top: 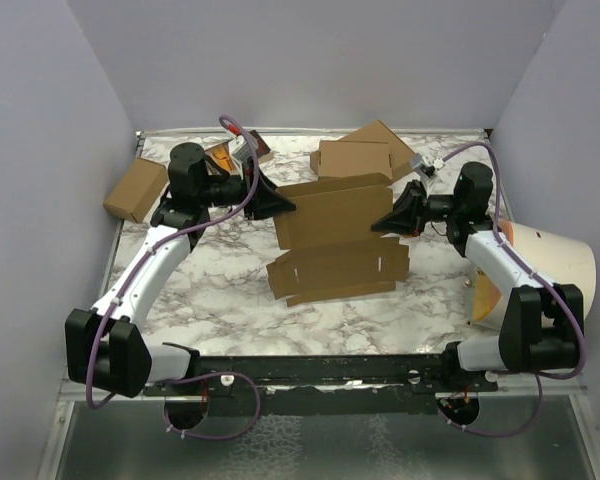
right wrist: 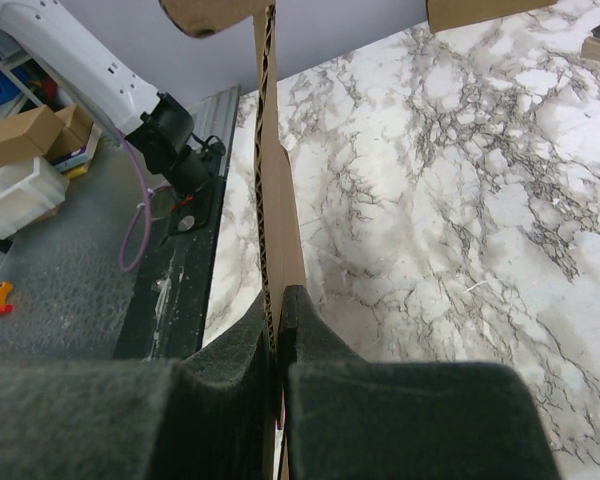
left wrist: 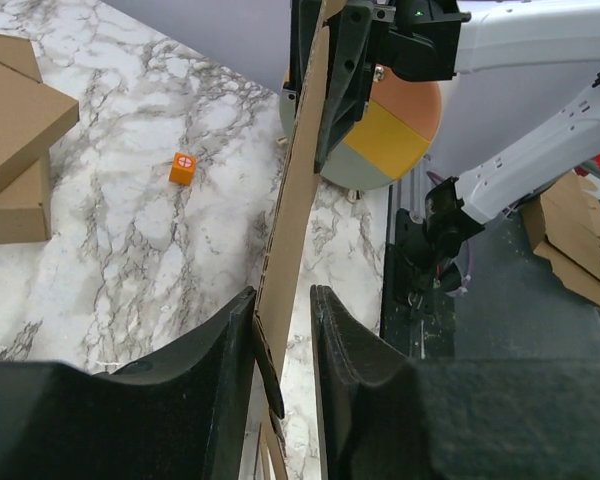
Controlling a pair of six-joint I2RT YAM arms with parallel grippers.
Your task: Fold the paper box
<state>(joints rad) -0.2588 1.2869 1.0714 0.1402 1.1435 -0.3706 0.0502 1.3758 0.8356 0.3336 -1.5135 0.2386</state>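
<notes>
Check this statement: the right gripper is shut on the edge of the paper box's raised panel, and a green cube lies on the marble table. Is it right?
The cube is orange, not green, as the left wrist view shows. The rest holds: the right gripper is shut on the edge of the paper box's raised panel, and the cube lies on the marble table.

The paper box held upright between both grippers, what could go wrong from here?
The left gripper straddles the edge of the paper box with a gap at one finger, so the sheet may slip or swing. The right gripper pinches only a thin edge; pulling could crease or tear it. The folded boxes close behind could get knocked.
</notes>
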